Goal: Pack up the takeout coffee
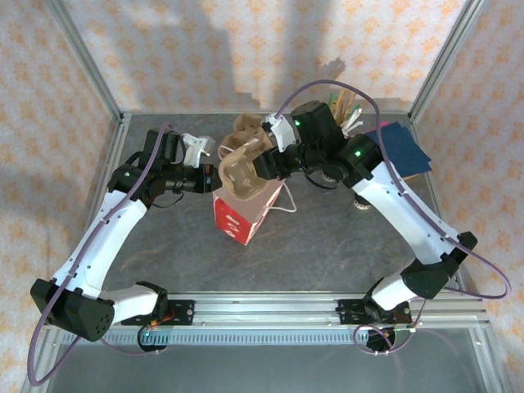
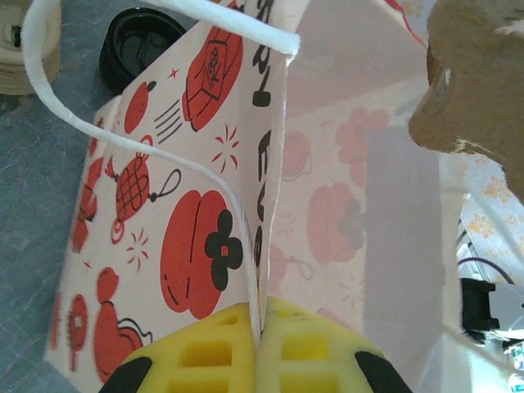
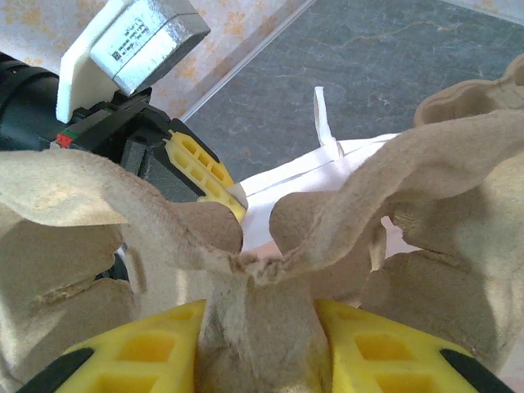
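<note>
left gripper: squeezed tight on the top edge of the paper bag, holding its mouth open.
paper bag: red and white, standing just under the right gripper.
cup tray: brown cardboard, held just above the bag's mouth. Its long side runs across the fingers.
right gripper: closed on the tray's middle ridge. I think this arm has to go straight down next.
coffee cup: I cannot tell where it is.
writing: black letters on the bag are cut off and I cannot read them. The print on the silver box is too small.
</note>
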Tool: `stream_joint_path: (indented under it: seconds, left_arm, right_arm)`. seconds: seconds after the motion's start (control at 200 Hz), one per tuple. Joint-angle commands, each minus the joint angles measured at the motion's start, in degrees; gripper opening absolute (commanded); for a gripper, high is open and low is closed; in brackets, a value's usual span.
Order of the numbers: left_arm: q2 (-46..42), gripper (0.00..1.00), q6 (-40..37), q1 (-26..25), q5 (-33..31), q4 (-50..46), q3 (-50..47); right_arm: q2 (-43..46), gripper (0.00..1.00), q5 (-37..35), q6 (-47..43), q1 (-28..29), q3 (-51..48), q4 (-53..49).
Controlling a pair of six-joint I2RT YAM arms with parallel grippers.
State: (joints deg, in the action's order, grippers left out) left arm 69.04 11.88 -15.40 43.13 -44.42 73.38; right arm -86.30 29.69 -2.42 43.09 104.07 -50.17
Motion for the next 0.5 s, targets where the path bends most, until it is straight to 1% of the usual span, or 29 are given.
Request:
stream_joint_path:
  seconds: [0.0,0.17,0.25,0.4,0.496]
  left_arm:
    - [0.31,0.00,-1.37,-0.33,1.54,1.58,-1.44]
    - [0.73,0.00,-1.67,-0.33,2.22,2.24,-3.14]
    - [0.76,0.00,-1.84,-0.26,2.33,2.24,-3.58]
    - [0.64,0.00,-1.79,-0.33,2.29,2.41,-4.25]
    - [0.50,0.00,-1.78,-0.33,2.30,2.41,-4.17]
  right_arm:
    - [-0.69,0.33,1.41,-2.55,0.33,-1.00,-0.54]
    - [-1.87,0.34,0.50,-5.11,0.28,-2.65,-0.32]
    - [-2.63,0.34,-0.58,-7.79,0.28,-3.71,-1.22]
    - [-2.86,0.34,-3.18,-9.94,0.10,-6.11,-1.32]
    - [-3.04,0.35,-6.09,-9.98,0.04,-7.25,-0.76]
